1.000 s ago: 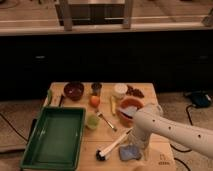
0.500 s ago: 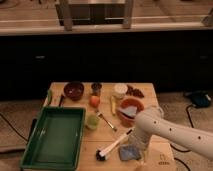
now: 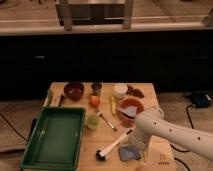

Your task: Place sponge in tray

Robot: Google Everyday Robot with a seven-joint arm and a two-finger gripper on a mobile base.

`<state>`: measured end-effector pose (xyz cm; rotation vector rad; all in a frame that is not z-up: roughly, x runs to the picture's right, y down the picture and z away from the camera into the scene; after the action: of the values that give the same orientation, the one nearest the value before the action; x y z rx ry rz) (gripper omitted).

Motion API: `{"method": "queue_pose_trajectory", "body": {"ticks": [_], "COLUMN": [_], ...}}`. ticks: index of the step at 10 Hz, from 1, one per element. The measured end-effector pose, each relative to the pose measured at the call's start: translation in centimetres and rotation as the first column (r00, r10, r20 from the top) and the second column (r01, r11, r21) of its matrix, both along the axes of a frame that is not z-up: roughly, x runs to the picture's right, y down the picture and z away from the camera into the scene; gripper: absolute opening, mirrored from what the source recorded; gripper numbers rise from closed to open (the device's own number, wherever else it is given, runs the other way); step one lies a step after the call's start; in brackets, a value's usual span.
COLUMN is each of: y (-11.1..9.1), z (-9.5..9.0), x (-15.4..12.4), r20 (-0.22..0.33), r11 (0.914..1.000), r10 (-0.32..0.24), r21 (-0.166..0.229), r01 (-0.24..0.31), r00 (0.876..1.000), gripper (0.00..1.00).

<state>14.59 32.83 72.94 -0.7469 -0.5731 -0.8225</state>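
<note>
The sponge (image 3: pixel 128 152), a small flat grey-blue pad, lies on the wooden table near its front edge, right of centre. The green tray (image 3: pixel 35 142) sits at the table's front left with nothing in it. My white arm reaches in from the right and bends down over the sponge. The gripper (image 3: pixel 141 151) hangs at the sponge's right edge, right at it or touching it. The sponge is well to the right of the tray.
A white-handled, black-headed brush (image 3: pixel 113 145) lies just left of the sponge. An orange bowl with a blue-grey cloth (image 3: pixel 130 109) stands behind my arm. A green cup (image 3: pixel 92 121), an orange fruit (image 3: pixel 94 101), a dark red bowl (image 3: pixel 74 90), a dark cup (image 3: pixel 96 88) and a white container (image 3: pixel 120 90) stand farther back.
Almost nothing has changed. The arm stays bent over the sponge, and the sponge and brush have not moved.
</note>
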Motion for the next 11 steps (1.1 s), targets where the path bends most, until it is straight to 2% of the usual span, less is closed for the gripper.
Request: {"method": "queue_pose_trajectory", "body": {"ticks": [4, 5, 8, 11], "y": [0.6, 0.8, 1.0, 1.2], "z": [1.0, 1.2, 1.5, 1.7], "x": [-0.2, -0.2, -0.3, -0.4], "r20": [0.015, 0.017, 0.029, 0.059], "r11": [0.9997, 0.9996, 0.9995, 0.9997], "r10": [-0.013, -0.014, -0.019, -0.014], "r21": [-0.021, -0.025, -0.026, -0.020], "r01": [0.014, 0.014, 0.020, 0.015], "r00": [1.000, 1.000, 0.999, 0.998], "gripper": [0.80, 0.77, 0.51, 0.20]}}
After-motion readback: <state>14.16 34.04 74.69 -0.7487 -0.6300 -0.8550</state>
